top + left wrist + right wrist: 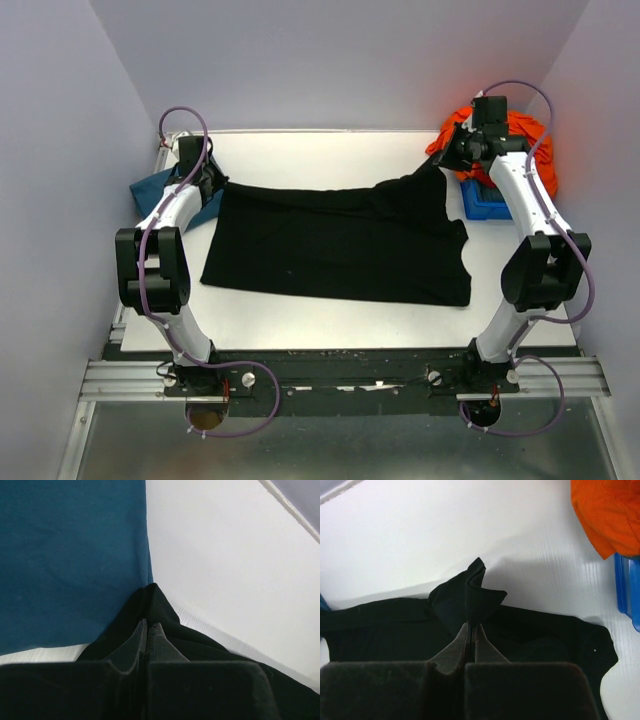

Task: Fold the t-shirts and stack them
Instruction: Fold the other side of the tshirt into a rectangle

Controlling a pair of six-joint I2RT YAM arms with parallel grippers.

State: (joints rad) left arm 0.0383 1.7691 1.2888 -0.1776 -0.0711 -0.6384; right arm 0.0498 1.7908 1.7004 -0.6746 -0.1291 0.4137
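1. Table point(330, 315): white top. All cloth is kept on it except the orange heap, which sits in a bin at the far-R corner.
2. Black t-shirt point(330, 240): spread flat mid-table, plain black side up, no print seen.
   - Long axis runs L-R, parallel to the far edge.
   - The straight hem is judged to point L and the sleeve/shoulder end R.
   - Both far corners are raised off the table; the near part lies flat.
   - Risk: only a thin pinch is held at each far corner, so cloth could slip out under pull.
   - Risk: with uneven travel btwn arms the fold would be skewed.
3. Teal t-shirt point(150, 187): at the far-L corner, partly under the L arm, its edge touching the black corner.
   - Risk: it could be dragged along if caught w/ the black cloth when the L corner is moved.
4. Orange cloth point(537, 135): heaped in the bin just beside the R wrist.
   - Risk: it could be snagged on an arm swing.
5. Blue bin point(485, 207): just beside the shirt's R end, so it could be bumped on a low pass.
6. Left gripper point(149, 626): fingers pressed together on the far-L corner of the black t-shirt.
7. Right gripper point(472, 626): clamped on the far-R corner, w/ a cloth peak bunched above the tips.
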